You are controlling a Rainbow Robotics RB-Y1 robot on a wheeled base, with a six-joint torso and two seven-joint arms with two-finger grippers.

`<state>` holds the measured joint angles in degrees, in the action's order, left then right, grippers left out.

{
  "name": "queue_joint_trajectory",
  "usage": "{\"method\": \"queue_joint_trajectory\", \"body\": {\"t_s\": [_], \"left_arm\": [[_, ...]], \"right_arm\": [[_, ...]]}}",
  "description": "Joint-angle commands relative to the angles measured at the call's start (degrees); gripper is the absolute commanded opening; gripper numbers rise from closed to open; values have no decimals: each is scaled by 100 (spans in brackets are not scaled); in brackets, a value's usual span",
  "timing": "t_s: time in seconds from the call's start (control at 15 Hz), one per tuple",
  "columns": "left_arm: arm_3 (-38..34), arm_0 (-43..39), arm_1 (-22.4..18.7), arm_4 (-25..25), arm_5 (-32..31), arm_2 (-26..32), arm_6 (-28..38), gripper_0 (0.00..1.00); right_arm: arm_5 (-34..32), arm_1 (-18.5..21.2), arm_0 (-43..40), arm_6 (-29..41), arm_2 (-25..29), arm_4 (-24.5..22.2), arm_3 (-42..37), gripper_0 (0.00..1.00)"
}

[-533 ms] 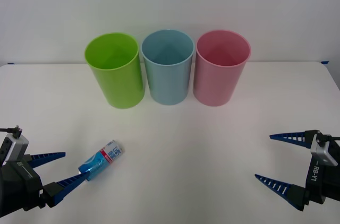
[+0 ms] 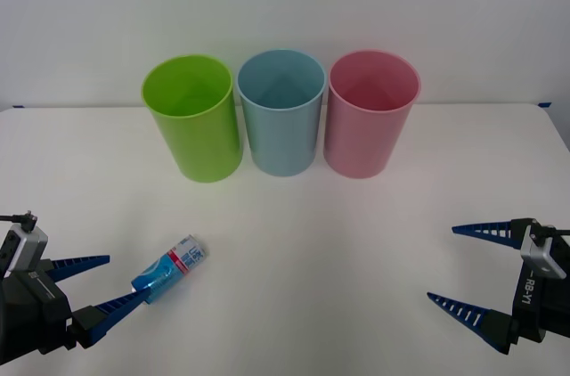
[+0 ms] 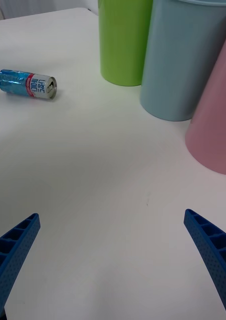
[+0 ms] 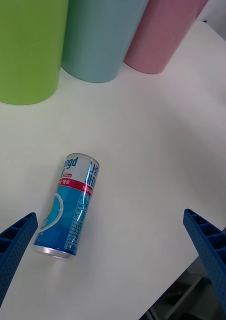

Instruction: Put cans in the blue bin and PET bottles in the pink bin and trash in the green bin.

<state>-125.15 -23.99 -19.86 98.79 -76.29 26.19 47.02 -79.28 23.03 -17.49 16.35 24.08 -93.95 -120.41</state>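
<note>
Can [image 2: 171, 268] lies on its side on the white table [image 2: 321, 242], in the near left part of the surface, silver top aimed toward the bins, blue base toward the near left corner. Left gripper [image 2: 100, 285] hovers well above the table at that corner, jaws spread wide and holding nothing; in the front view its nearer blue finger [image 2: 120, 306] ends right at the can's base, though not touching it, while the other finger reaches out well to the left of the can. From the left wrist view the can [image 4: 72, 206] rests nearer one finger [image 4: 13, 252], offset from the middle of the gap. Three bins stand upright in a row along the far edge, close side by side: green bin [image 2: 193, 117] left, blue bin [image 2: 282, 110] middle, pink bin [image 2: 370, 112] right. A broad bare stretch of table separates the can from the row, and the middle and right of the surface lie open. Right gripper [image 2: 468, 271] hovers well above the table at the near right corner, fingers splayed and empty, well apart from the can, pointing across the table toward the bins. Both arms are held well above the table at the near edge.
</note>
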Motion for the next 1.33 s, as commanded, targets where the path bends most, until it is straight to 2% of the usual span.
{"method": "queue_joint_trajectory", "body": {"t_s": [0.07,0.2,0.33,0.47,0.67,0.8,0.93,1.0,1.07,1.33], "left_arm": [[0,0,0,0,0,0,0,100],[17,-158,-44,141,70,9,-26,100],[-141,-387,-387,79,466,-237,-35,100],[-158,-404,-431,53,580,-360,-140,100],[-299,-413,-439,308,888,-606,-202,100],[-404,-448,-633,580,1266,-896,0,100],[-580,-545,-1301,1002,1969,-1389,721,100],[-695,-536,-1705,1301,2241,-1652,1327,100],[-782,-492,-1942,1529,2347,-1784,1758,100],[-1011,-141,-2496,2610,2355,-2268,3217,100]], "right_arm": [[0,0,0,0,0,0,0,100],[0,0,0,0,0,0,0,100],[0,0,0,0,0,0,0,100],[0,0,0,0,0,0,0,100],[0,0,0,0,0,0,0,100],[0,0,0,0,0,0,0,100],[0,0,0,0,0,0,0,100],[0,0,0,0,0,0,0,100],[0,0,0,0,0,0,0,100],[0,0,0,0,0,0,0,100]]}}
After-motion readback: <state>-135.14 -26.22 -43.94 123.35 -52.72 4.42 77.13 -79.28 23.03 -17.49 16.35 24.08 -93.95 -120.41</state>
